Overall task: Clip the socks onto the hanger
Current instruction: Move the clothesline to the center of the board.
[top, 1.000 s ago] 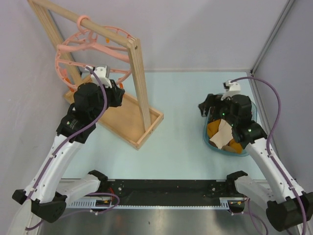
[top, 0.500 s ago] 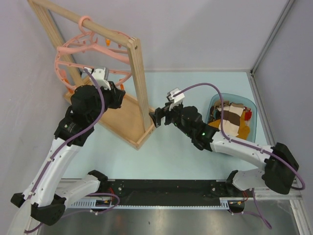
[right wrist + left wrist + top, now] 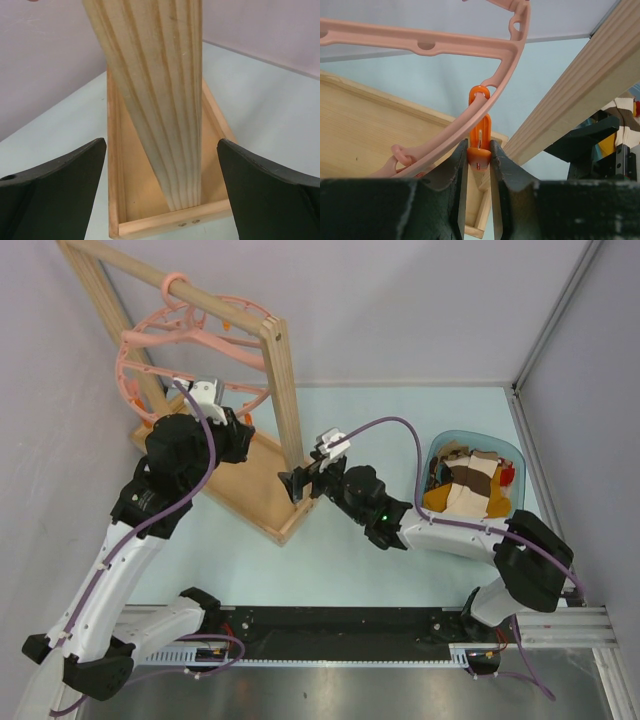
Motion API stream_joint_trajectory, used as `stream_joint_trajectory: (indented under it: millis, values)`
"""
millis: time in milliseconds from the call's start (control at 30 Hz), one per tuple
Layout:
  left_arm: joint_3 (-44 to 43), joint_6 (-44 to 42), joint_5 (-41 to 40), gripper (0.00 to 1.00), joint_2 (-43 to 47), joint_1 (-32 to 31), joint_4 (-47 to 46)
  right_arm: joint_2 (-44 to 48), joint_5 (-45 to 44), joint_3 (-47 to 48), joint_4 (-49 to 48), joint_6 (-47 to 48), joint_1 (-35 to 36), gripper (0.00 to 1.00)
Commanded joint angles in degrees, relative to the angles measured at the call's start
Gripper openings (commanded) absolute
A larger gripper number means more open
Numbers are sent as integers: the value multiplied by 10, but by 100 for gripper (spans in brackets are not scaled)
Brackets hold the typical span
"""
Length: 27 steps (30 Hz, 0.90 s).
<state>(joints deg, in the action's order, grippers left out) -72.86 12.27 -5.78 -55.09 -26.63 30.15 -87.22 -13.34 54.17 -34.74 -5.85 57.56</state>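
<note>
My left tool (image 3: 479, 165) is squeezed narrow on one orange clip (image 3: 480, 135) that hangs from the rim of the pink hanger (image 3: 420, 40). My right tool (image 3: 297, 483) stands wide and holds nothing. It faces the wooden post (image 3: 160, 100) of the rack, well above the rack's base tray (image 3: 250, 480).

The socks (image 3: 470, 485) all lie heaped in the bin (image 3: 512, 458) at the far right of the surface (image 3: 400, 420), well apart from the hanger, and none is clipped.

My first worry is the right tool. With the post between its spread fingers, any push forward would knock the rack. The hanger would then swing, and the clip could twist out of my left grip.

My second worry is that the hanger hangs freely by its hook, so pulling on the clip tilts the whole ring. I cannot tell whether the clip's mouth is actually open. If it is not, a sock brought here would simply slip off.
</note>
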Motion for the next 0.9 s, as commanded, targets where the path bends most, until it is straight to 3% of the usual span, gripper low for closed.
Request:
stream_joint_trajectory:
  millis: [0,533,733,867]
  values:
    - [4,-16,6,1,8,1,10,-21,-62,32,-67,8,-2,100]
    - [16,-26,76,5,29,1,-10,-2,-66,37,-4,-36,-120,100]
    - [28,-17,108,5,24,1,-45,19,-6,37,24,-69,-170,99]
    - [35,-9,146,5,14,1,-69,70,115,38,84,-68,-170,98]
